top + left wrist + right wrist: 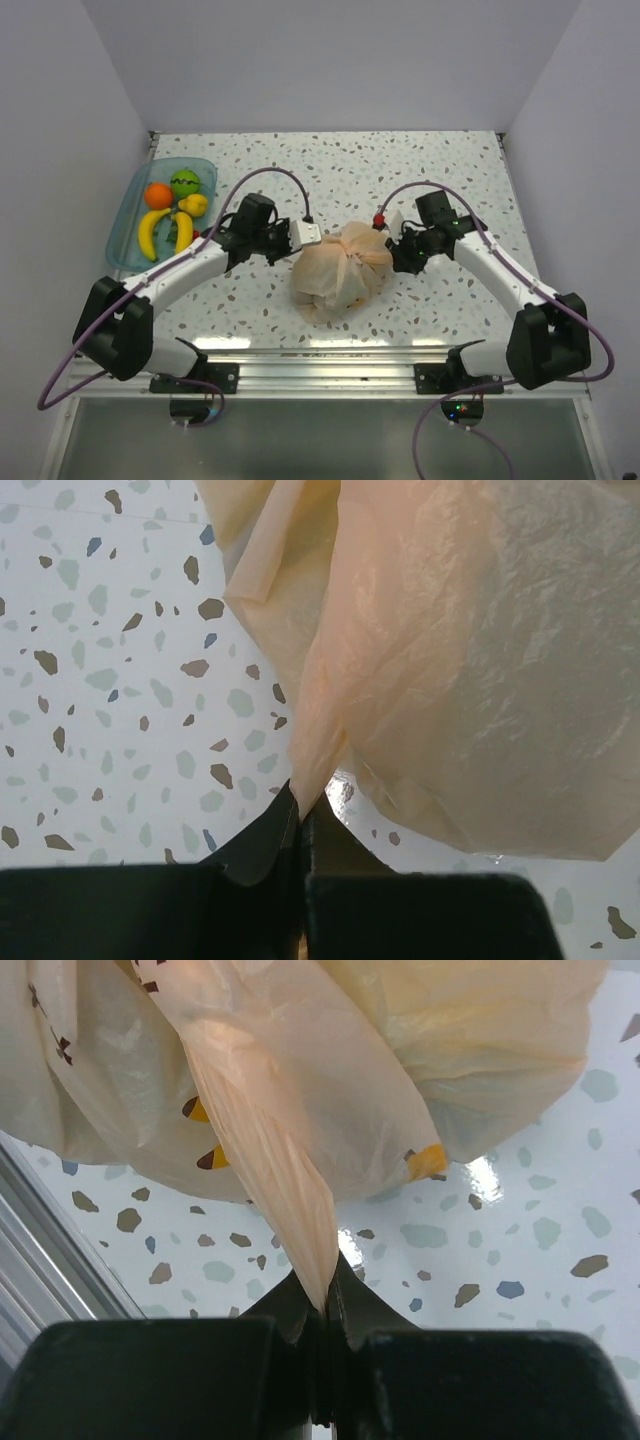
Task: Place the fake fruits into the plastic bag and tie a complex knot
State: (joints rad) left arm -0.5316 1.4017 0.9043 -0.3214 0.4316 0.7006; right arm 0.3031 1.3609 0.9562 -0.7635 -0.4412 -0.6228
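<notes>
Table [440, 170] is taking up most of the top view, with walls [60, 150] closing it in at L, R and back, and a rail [330, 375] running along the near edge. Plastic bag [335, 285] is sitting mid-table between both arms, bunched into a lump and resting on the surface. Blue tray [128, 215] is lying at far L, well apart from the bag.

Step in hand, as I'm reading it: tying, w/ both arms pulling tails outward from the neck. Left gripper [303, 802] is clamping a thin twisted tail of film, fingers together on it. Right gripper [327, 1305] is doing the same on the other tail, fingers pressed tight. Knot [345, 250] is showing as a gathered twist on top of the bag; can't tell how many passes it's carrying.

Note: fake fruits are sitting in the tray, not the bag: bananas [165, 232], orange [158, 195], green ball [184, 182], small yellow piece [194, 205]. What's inside the bag is hidden.

Next move probably needs an even outward pull, or crossing the tails for another pass w/o tearing the thin film.

Room: open table behind the bag and to both sides. Near rail is close to the bag, so the pull is better going sideways.
</notes>
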